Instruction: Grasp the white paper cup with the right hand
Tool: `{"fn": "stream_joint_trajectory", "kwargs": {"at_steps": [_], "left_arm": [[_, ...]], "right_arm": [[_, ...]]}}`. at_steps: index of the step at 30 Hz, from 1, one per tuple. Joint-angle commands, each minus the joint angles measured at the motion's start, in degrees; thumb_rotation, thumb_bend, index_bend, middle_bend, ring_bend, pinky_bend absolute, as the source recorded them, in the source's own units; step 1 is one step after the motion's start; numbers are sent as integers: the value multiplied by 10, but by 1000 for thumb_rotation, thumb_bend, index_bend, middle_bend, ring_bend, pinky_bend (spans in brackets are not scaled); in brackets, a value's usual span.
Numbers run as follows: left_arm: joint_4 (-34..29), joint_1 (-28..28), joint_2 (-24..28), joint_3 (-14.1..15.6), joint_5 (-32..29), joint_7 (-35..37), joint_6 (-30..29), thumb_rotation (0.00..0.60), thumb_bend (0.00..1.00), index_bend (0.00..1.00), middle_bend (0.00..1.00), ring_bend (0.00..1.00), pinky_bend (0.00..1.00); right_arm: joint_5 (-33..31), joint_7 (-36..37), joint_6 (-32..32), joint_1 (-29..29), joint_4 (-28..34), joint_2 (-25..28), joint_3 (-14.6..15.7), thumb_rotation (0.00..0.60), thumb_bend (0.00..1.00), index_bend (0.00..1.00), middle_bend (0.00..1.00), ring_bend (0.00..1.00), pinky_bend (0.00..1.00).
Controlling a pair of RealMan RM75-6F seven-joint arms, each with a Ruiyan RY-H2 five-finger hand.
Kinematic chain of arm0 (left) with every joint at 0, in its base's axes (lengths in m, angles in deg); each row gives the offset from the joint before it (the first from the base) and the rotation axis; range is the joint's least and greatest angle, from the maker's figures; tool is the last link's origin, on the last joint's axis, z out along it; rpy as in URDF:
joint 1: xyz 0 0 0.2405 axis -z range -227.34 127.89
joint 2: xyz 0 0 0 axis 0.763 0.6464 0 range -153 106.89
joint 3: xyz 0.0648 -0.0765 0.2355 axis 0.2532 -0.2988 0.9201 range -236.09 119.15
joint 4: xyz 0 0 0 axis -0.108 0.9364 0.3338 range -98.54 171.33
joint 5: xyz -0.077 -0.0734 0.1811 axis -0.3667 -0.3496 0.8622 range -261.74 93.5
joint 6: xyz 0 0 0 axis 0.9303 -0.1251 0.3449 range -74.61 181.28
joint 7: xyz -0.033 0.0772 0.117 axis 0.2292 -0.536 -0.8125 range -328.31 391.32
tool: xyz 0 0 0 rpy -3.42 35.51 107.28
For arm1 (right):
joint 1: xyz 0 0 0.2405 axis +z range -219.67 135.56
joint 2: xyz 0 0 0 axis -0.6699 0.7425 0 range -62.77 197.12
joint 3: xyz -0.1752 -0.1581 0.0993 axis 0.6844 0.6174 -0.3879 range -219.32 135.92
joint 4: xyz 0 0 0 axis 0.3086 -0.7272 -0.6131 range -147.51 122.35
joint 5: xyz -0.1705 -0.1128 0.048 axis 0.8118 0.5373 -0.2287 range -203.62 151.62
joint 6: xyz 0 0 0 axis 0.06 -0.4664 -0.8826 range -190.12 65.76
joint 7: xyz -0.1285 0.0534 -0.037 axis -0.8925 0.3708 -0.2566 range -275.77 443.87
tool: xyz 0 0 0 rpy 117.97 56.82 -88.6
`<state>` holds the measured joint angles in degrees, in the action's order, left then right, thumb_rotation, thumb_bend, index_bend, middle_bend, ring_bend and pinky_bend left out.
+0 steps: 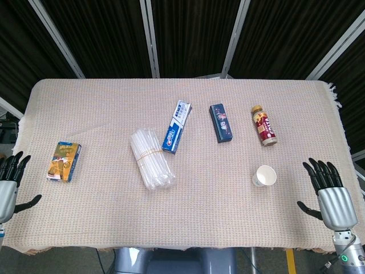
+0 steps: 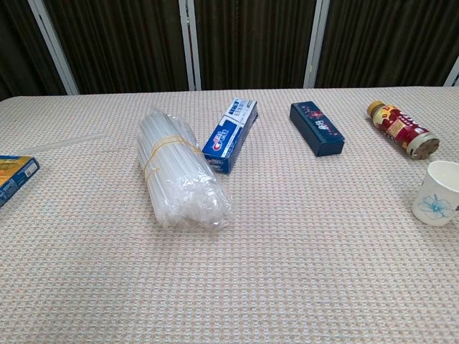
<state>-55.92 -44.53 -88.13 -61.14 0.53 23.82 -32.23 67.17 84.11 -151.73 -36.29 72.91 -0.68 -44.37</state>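
Note:
The white paper cup [image 1: 264, 175] stands upright on the cloth-covered table [image 1: 217, 200], right of centre near the front; the chest view shows this cup [image 2: 437, 192] at the right edge, with a blue flower print. My right hand [image 1: 329, 192] hovers open to the right of the cup, fingers spread and pointing away, a clear gap between them and the cup. My left hand [image 1: 8, 184] is at the table's left front edge, open and holding nothing. Neither hand appears in the chest view.
A brown drink bottle [image 1: 264, 125] lies behind the cup. A dark blue box [image 1: 221, 122], a blue toothpaste box [image 1: 177, 126] and a bundle of clear plastic tubes [image 1: 150, 159] lie mid-table. A yellow-blue box [image 1: 64, 161] sits at the left.

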Motion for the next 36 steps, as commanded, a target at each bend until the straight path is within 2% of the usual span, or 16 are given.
{"fn": "stream_joint_trajectory", "kwargs": {"at_steps": [1,16,26,31,33,36], "left_arm": [[0,0,0,0,0,0,0,600,99,0,0,0,0],[1,3,1,-1,0,-2,5,600,97,0,0,0,0],[1,3,0,-1,2,-3,3,600,98,0,0,0,0],[0,6,0,-2,2,-5,6,600,96,0,0,0,0],[0,7,1,-2,3,-5,8,600,99,0,0,0,0],[0,9,1,-3,3,-5,9,600,99,0,0,0,0]], "right_arm": [[-2,-5,3,0,3,2,1,600,0,42,0,0,0],[-11,-21,19,1,18,11,4,600,0,57,0,0,0],[-15,-6,28,2,28,19,7,600,0,108,0,0,0],[-35,17,107,28,92,69,17,600,0,110,0,0,0],[-50,-5,155,50,131,100,16,600,0,110,0,0,0],[-77,-44,208,78,172,120,8,600,0,119,0,0,0]]}}
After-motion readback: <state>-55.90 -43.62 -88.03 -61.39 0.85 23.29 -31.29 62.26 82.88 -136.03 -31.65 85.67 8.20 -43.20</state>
